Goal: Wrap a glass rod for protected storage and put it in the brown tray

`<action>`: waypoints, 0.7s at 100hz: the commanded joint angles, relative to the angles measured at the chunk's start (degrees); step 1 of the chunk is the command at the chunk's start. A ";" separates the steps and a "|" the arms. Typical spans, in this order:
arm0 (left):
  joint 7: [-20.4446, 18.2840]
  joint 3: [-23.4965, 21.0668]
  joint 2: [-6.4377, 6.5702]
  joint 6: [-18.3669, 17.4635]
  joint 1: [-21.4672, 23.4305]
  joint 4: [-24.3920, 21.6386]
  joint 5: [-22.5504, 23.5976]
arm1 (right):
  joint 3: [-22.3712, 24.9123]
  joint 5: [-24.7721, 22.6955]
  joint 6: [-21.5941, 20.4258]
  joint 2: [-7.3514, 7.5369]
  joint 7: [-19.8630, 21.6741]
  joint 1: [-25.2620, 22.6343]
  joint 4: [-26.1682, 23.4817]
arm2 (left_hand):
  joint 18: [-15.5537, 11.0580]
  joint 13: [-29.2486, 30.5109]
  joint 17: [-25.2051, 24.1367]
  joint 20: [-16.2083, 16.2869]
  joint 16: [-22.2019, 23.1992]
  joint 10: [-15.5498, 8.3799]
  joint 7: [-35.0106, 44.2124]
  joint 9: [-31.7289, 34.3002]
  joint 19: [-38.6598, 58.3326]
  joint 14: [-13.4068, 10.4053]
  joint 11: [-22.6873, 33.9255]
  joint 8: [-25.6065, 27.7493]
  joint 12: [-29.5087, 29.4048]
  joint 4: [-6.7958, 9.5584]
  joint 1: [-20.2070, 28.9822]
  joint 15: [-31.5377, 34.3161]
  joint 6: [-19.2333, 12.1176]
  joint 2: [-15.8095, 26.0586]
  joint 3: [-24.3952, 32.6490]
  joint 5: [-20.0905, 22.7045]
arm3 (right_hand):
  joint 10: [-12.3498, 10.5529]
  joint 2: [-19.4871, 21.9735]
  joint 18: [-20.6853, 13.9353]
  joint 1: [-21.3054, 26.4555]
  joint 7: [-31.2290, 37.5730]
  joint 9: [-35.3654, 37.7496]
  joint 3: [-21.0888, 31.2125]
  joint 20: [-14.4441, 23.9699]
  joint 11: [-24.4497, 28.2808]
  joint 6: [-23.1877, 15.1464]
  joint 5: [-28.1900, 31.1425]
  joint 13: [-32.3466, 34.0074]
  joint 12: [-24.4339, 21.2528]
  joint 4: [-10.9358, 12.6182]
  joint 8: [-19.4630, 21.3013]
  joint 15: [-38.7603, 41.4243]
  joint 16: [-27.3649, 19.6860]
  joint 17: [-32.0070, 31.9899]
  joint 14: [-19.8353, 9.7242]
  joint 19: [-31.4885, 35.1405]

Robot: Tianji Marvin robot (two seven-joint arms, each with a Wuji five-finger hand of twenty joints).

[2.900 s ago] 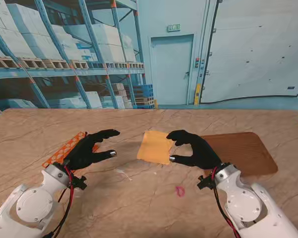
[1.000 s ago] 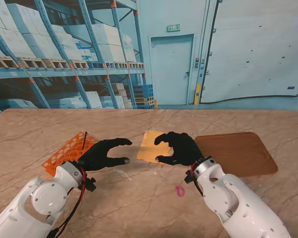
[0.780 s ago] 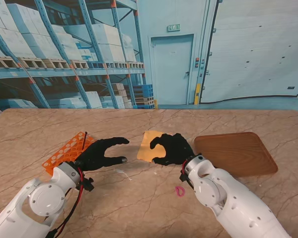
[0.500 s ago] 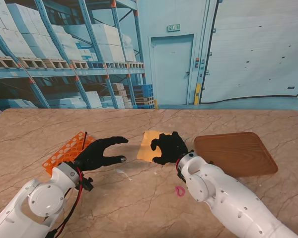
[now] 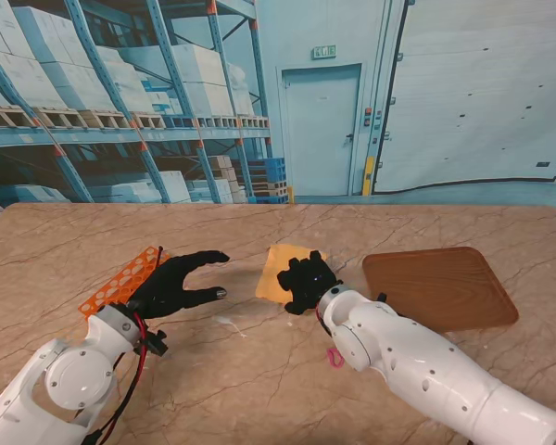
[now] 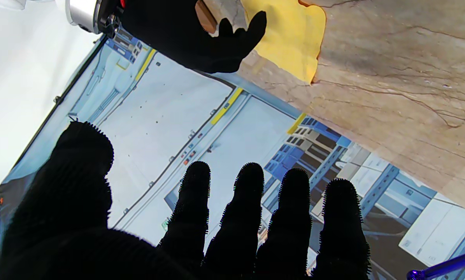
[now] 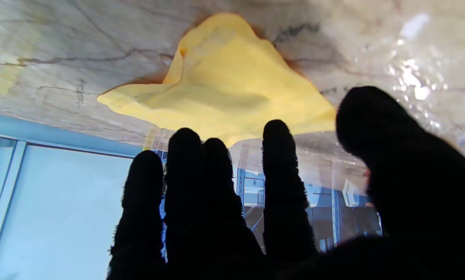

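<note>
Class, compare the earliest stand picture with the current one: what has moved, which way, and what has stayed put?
The right hand has swung leftward across the yellow cloth, from its right edge to over its middle; the cloth now looks rumpled. Whether the fingers grip it is unclear. The left hand, open, shifted slightly. The brown tray, orange rack and pink band stayed put.

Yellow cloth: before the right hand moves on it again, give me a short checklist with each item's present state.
1. Yellow cloth lying on the table, not in the tray: ok.
2. Right hand over the cloth's near right part: ok; actual grip: cannot tell.
3. Left hand open, holding nothing, beside the orange rack: ok.
4. Brown tray bare and unobstructed to the right: ok.
5. Glass rod located: ok; it shows dark blue, standing up at the orange rack.
6. Cloth lying flat: not ok; the right wrist view shows a raised fold.
</note>
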 commanded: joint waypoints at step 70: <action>-2.29 -0.08 0.15 1.38 1.28 -1.61 -0.74 | -5.97 2.38 0.93 -2.94 -3.00 5.28 7.07 | -0.32 1.70 -0.21 -0.43 1.03 0.12 0.94 2.18 1.47 0.74 0.52 0.50 0.56 0.61 -0.27 0.96 -0.49 -0.52 -0.55 1.84 | 1.12 1.19 -2.00 -2.70 3.47 -3.33 2.50 -0.06 4.60 -0.66 -6.51 0.42 2.11 0.81 0.70 2.78 2.63 1.61 -2.91 5.88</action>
